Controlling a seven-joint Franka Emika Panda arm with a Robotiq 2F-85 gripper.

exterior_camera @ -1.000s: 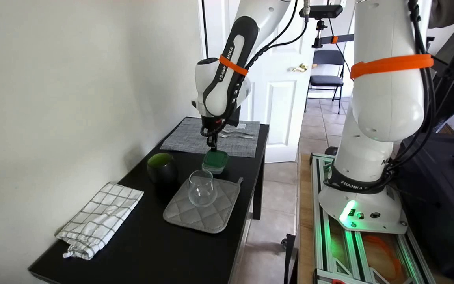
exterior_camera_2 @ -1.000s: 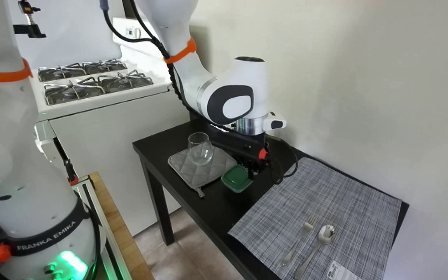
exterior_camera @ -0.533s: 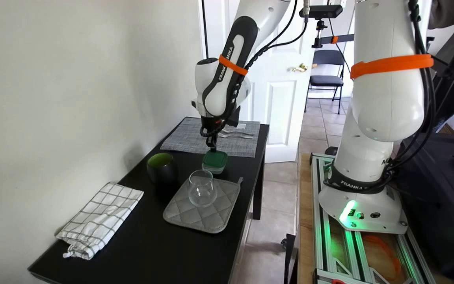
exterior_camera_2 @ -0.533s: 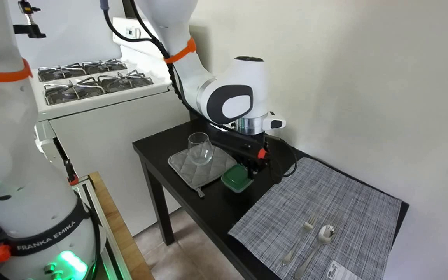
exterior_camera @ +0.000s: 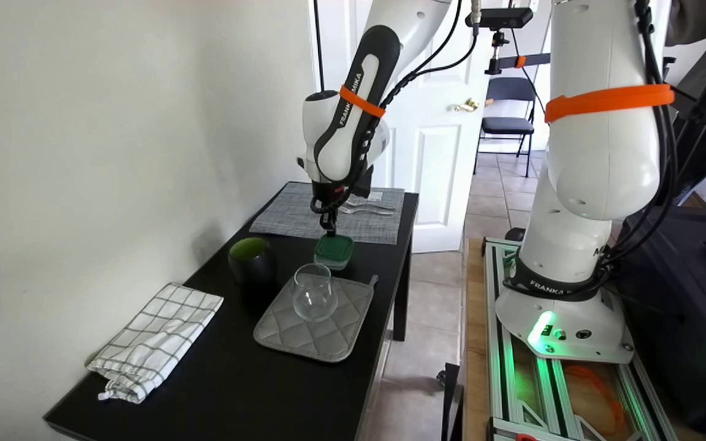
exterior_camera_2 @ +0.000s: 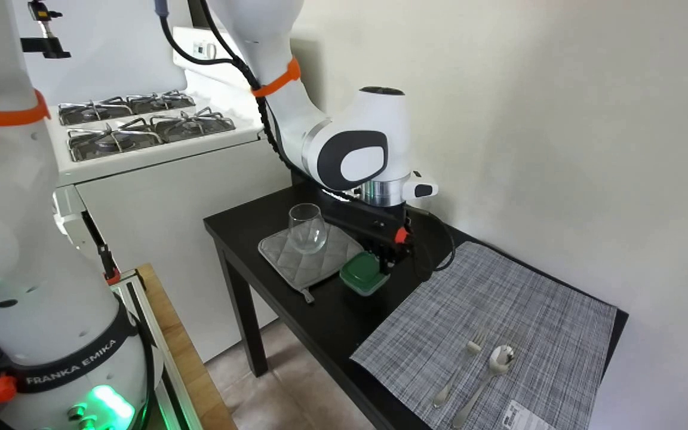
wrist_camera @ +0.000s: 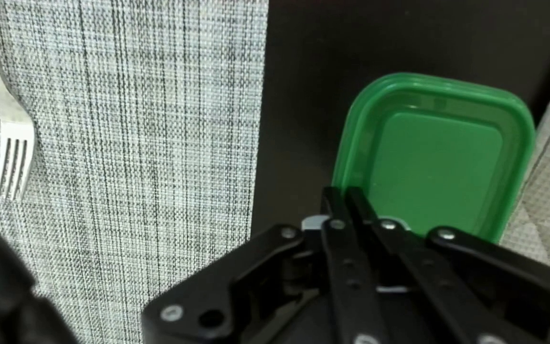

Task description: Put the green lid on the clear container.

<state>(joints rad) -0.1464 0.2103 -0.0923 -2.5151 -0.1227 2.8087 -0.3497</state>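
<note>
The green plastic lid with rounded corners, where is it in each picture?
In an exterior view: green plastic lid, slightly below and left of centre.
In an exterior view: lid, below and slightly right of centre.
In the wrist view: lid, right of centre.
Landmark in all three: grey woven placemat.

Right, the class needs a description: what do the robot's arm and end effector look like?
The arm is white and rounded, with dark grey panels, orange straps, black cables, a green light and FRANKA EMIKA lettering at its base. The end effector is black, with slim fingers and silver-coloured screw heads.
</note>
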